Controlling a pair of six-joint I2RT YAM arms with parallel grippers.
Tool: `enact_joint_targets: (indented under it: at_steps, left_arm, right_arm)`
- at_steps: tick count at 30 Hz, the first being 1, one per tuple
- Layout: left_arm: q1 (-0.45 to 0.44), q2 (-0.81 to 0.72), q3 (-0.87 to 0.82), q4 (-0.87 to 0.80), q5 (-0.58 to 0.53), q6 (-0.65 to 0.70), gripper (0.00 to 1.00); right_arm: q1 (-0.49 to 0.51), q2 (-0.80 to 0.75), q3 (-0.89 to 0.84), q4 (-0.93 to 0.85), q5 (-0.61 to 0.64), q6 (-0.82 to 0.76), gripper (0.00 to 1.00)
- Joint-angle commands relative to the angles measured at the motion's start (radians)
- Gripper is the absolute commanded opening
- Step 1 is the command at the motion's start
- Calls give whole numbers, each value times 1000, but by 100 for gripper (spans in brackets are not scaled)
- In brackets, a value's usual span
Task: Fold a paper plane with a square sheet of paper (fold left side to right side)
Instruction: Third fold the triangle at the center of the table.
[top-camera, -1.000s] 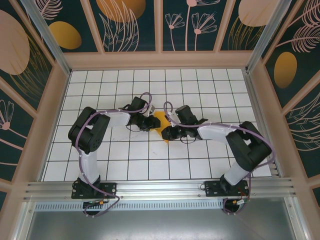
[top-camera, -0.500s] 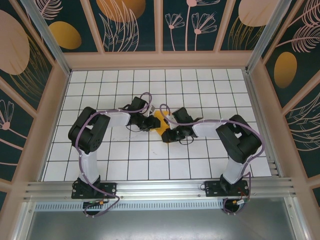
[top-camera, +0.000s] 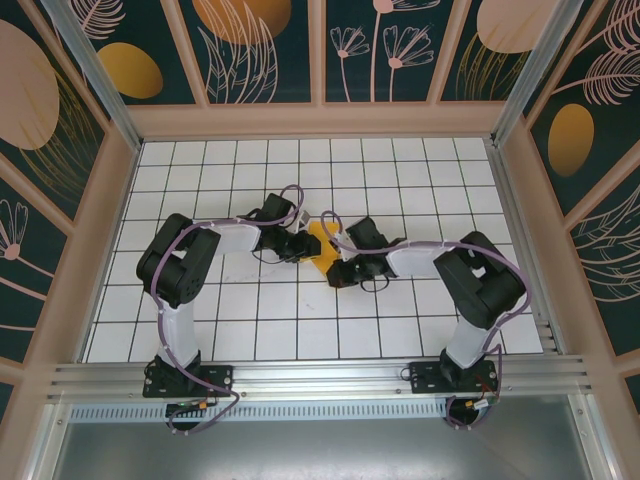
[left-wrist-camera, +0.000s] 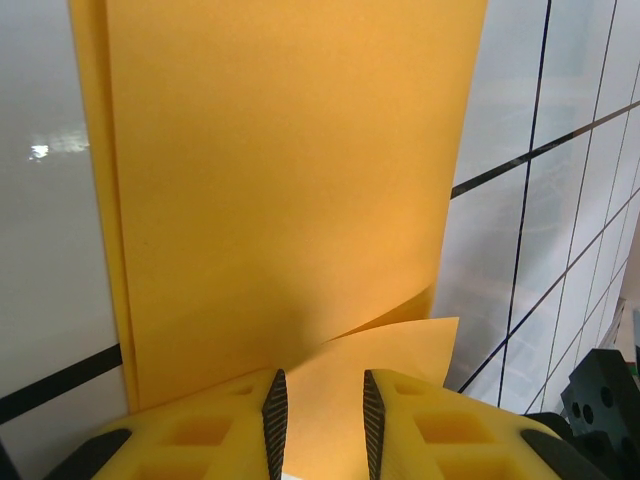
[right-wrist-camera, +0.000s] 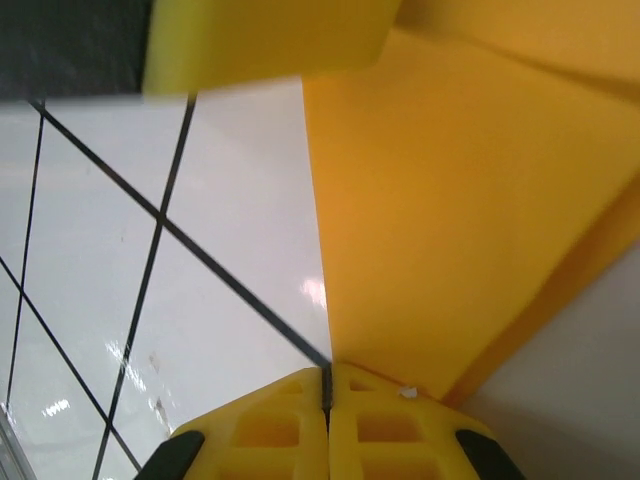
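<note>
Paper lies layered at the middle of the table, between both arms. The right gripper is pressed together on the paper's edge, apparently pinching it. The left gripper stands slightly spread, a loose flap in the gap. For a clean fold, the left should close on that flap, carry it low and match the edges while the right anchors.

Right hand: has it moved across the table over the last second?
No, barely: the right hand came down to the sheet of paper by the same grid lines. Its elbow swung left, away from the right rail.
</note>
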Motion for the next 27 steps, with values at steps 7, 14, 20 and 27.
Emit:
enact_joint_targets:
  at_steps: [7, 14, 20, 27]
  left_arm:
    - [-2, 90, -26, -63, -154, 46, 31]
    - [-2, 83, -21, -64, -153, 43, 31]
    - [-3, 78, -26, -63, -155, 43, 31]
    - [-3, 71, -17, -63, -154, 40, 31]
  right_arm:
    - [-2, -123, -104, -130, -21, 28, 6]
    - [-3, -225, 2, -135, -80, 30, 7]
    - [-3, -62, 85, -85, -15, 39, 4]
    - [-2, 70, 102, -117, 55, 42, 0]
